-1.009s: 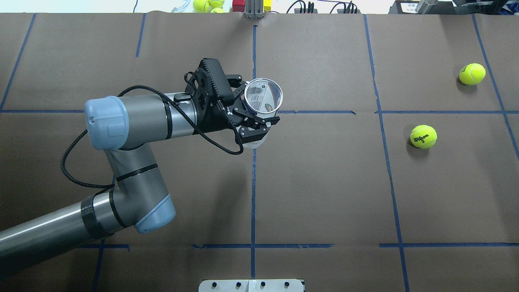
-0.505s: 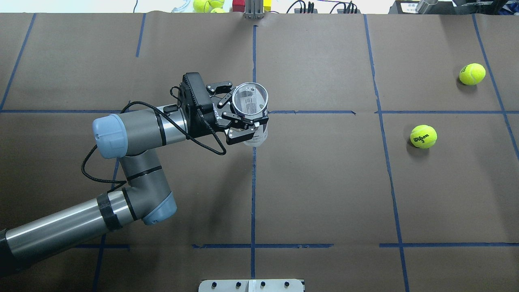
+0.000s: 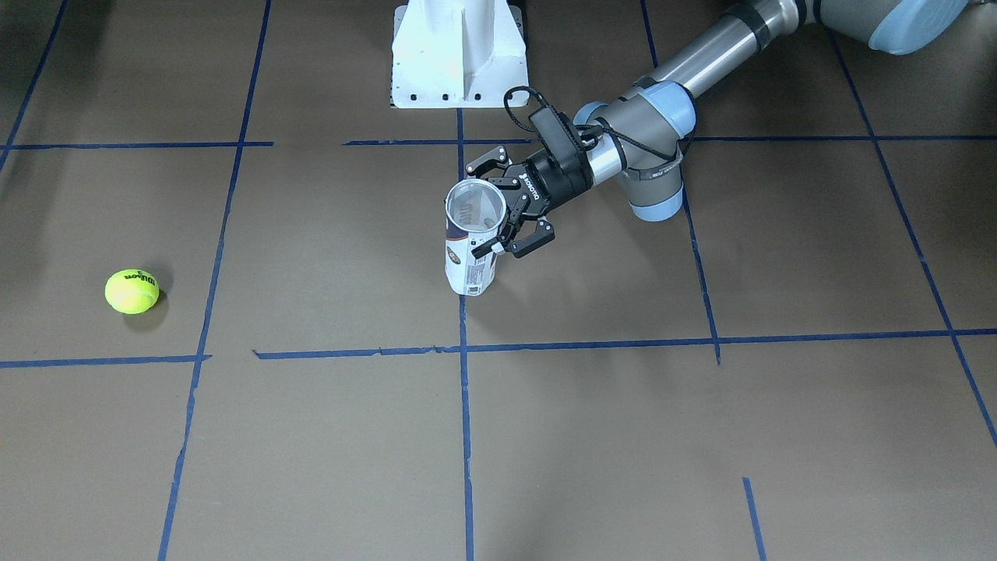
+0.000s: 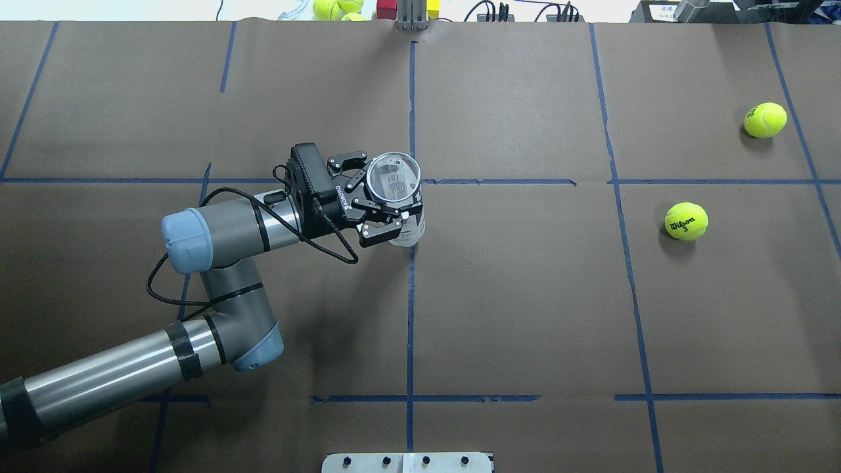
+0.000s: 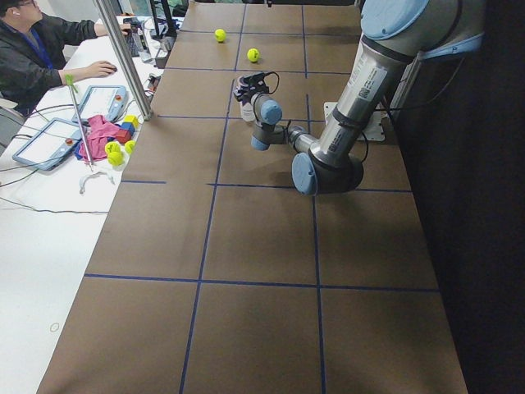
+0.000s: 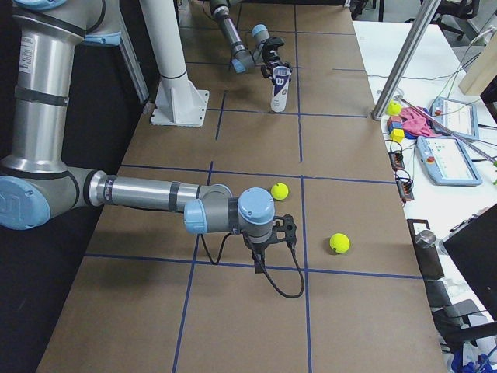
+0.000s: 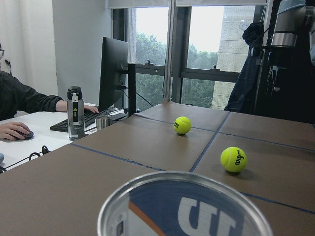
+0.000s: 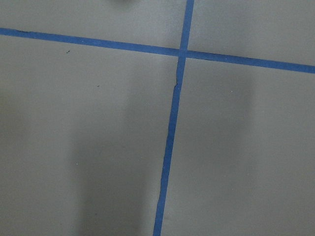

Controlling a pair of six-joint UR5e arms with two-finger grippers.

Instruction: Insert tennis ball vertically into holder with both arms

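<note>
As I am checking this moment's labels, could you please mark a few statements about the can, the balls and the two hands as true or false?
1. The holder stands upright on the table with its open mouth up. True.
2. A ball is already inside the holder. False: it looks empty from overhead; one tennis ball and a second ball lie on the table, well apart from it.
3. The left hand has one finger on each side of the holder. True.
4. The right hand hovers above the holder. False: it points down at the table far from the holder, close to the two balls.
</note>
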